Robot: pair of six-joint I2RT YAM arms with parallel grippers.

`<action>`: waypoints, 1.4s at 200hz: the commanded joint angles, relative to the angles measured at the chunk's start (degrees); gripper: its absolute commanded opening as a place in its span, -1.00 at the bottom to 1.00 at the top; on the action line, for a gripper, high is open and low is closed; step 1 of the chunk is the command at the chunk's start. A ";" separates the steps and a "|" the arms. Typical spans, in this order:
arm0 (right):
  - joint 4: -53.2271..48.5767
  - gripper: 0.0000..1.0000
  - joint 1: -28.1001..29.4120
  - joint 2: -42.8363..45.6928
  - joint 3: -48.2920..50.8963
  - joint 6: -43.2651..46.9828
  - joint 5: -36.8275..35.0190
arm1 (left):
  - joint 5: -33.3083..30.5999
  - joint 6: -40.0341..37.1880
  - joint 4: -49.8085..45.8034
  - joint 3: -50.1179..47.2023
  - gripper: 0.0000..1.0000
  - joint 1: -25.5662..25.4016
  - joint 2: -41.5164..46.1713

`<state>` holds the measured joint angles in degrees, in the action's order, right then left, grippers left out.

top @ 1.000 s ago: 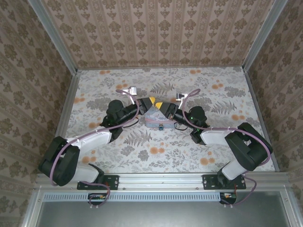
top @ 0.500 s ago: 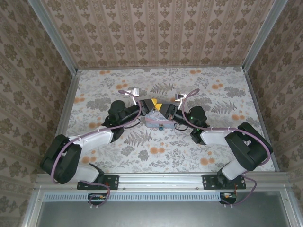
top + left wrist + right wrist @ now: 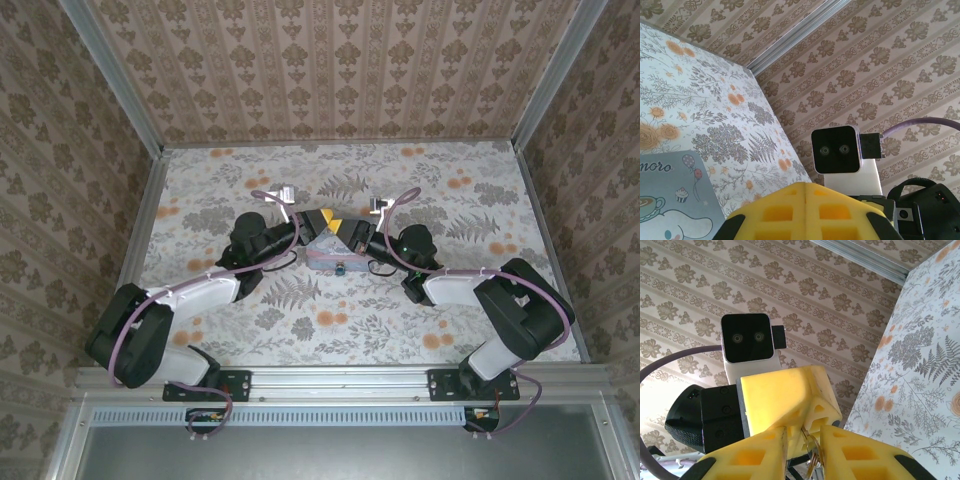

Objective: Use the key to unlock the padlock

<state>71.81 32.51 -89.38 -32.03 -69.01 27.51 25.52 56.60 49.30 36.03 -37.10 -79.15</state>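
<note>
Left end effector (image 3: 805,196) pressed together, met by right end effector (image 3: 802,440) above tin (image 3: 318,254). Metal ring (image 3: 813,460) seen in right's narrow gap; clamping cannot be told. Padlock (image 3: 340,267) at tin's near side.

The one legible text is the dark script letters "moro" on the pale blue lid of the cartoon tin (image 3: 670,200), cut off at the picture's left edge. It lies to the left of the left gripper (image 3: 805,192), near its closed yellow tips.
</note>
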 commanded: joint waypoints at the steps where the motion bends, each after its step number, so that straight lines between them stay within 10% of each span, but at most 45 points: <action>1: 2.85 -0.48 -0.17 -0.53 0.43 0.72 1.24 | 0.15 0.24 1.06 1.67 -1.00 -0.43 -0.65; 280: 3.45 -0.53 -0.61 -0.20 1.62 0.01 1.11 | -2.32 0.24 1.50 1.15 -1.00 -1.04 -0.65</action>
<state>72.23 32.38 -89.73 -30.89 -69.23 27.90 23.90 56.60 49.30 36.03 -37.85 -79.79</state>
